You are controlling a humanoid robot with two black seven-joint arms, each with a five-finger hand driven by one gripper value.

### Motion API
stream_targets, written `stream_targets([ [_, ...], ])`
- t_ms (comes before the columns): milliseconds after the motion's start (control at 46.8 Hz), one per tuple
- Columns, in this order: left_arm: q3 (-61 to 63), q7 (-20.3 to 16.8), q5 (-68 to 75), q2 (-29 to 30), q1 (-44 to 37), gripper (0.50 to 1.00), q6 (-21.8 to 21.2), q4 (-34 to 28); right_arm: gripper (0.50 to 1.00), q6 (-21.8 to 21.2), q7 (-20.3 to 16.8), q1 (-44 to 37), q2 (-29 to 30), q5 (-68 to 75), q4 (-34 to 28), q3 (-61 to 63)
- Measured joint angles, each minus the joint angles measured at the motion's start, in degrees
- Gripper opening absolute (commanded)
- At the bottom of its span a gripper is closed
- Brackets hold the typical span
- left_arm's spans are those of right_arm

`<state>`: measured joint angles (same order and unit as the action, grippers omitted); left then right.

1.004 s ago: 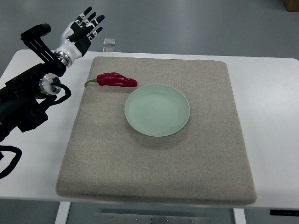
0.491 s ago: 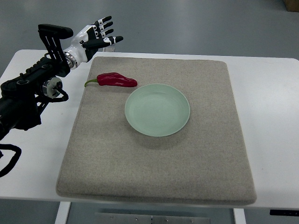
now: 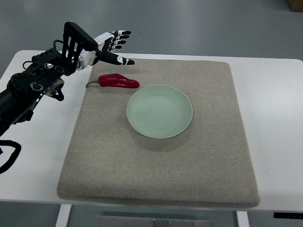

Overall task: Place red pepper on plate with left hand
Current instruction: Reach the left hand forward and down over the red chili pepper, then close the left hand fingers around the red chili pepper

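hovering open-fingered above the glossy red chili pepper (image 3: pixel 117 81), the left hand (image 3: pixel 112 46) risks knocking it off the beige felt mat (image 3: pixel 161 161) or missing the pale green round plate (image 3: pixel 159 111).

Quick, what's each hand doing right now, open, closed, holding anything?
Left hand: open, fingers spread, holding nothing, above the red pepper.
Right hand: not in view.

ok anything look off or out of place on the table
Nothing stands out. The red pepper lies whole on the mat, just beside the empty plate. The left hand hovers beyond the pepper with fingers spread, holding nothing.
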<state>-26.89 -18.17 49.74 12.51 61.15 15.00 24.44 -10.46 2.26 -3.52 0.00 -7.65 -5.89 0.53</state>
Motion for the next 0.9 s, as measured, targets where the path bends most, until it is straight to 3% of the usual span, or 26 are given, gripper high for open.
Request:
stream_targets([
  [534, 4.69, -0.19, 27.22, 3.68, 2.91, 0.986, 0.03, 3.60, 0.928, 0.00, -0.03, 0.01, 0.00, 0.00, 0.00, 0.00],
  [897, 8.67, -0.37, 30.14, 5.41, 4.25, 0.964, 0.03, 4.52, 0.928, 0.00, 0.00, 0.00, 0.00, 0.00, 0.00, 0.00],
])
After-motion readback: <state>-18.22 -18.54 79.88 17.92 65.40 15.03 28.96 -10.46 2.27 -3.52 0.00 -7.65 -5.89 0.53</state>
